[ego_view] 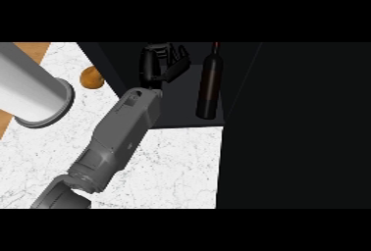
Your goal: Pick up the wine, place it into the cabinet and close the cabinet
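Note:
The wine bottle (209, 84), dark with a reddish top, stands upright on the floor of the dark cabinet (177, 115), near its right wall. My right hand (158, 62) is inside the cabinet opening, just left of the bottle, with a small gap between them. Its fingers are relaxed and open and hold nothing. The grey forearm (119, 137) runs down to the lower left edge over the white marble counter (174, 166). My left hand does not show.
A thick pale grey cylinder (29, 88) with a rimmed end lies across the upper left. A small orange-brown object (91, 78) sits on the counter beside it. A large black panel (297, 127) fills the right side of the view.

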You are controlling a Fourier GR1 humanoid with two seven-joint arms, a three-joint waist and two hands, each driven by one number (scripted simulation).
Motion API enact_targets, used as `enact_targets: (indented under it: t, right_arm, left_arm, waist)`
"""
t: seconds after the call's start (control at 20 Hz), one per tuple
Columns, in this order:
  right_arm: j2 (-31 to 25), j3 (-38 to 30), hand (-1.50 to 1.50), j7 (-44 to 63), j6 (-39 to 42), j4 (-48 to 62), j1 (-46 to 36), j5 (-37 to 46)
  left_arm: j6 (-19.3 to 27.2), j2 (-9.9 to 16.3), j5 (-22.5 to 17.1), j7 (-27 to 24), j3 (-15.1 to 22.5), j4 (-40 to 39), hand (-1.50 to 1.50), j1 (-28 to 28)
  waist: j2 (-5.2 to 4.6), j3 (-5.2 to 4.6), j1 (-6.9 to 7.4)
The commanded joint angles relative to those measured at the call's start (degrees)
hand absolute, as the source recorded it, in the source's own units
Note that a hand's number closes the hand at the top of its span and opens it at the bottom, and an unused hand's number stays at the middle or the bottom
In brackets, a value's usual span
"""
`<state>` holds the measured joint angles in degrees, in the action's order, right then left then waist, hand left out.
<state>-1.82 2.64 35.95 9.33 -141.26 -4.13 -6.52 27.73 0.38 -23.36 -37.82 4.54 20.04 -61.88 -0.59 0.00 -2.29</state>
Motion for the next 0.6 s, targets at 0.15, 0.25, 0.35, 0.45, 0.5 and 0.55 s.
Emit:
enact_targets:
  t: [0.15,0.25,0.35,0.45,0.5,0.55]
  right_arm:
    - [1.08,1.3,-1.5,2.07,-0.88,-4.79,0.88,-2.66]
    - [0.85,1.98,-1.5,1.64,-0.01,-4.06,1.6,-3.14]
    - [0.99,1.53,-1.5,-0.89,0.49,-4.11,3.41,-3.15]
    - [0.86,1.52,-1.5,-2.12,1.22,-1.56,2.19,-3.27]
    - [1.19,2.36,-1.5,3.38,-1.32,-5.76,0.6,-3.25]
    - [1.3,2.14,-1.5,-0.55,-0.03,-3.31,1.94,-2.1]
  left_arm:
    - [-2.81,0.96,-3.43,-1.5,-5.4,-5.9,1.5,-3.16]
    - [-3.04,-0.37,-4.88,-2.13,-6.9,-6.56,1.5,-1.92]
    - [-5.35,0.21,-5.3,-1.98,-7.87,-6.29,1.5,-2.25]
    - [-4.02,-0.38,-6.58,-1.94,-7.82,-7.79,1.5,-4.19]
    - [-7.41,0.16,-5.55,-3.39,-8.03,-7.92,1.5,-1.79]
    - [-7.05,0.03,-5.91,-2.47,-8.68,-8.49,1.5,-3.17]
  waist:
    - [-0.45,-0.05,-1.07]
    - [-0.37,-0.03,-0.85]
    - [-0.19,0.0,-0.41]
    - [-0.38,0.01,-1.11]
    - [-0.28,-0.05,-0.64]
    - [-0.34,-0.02,-0.65]
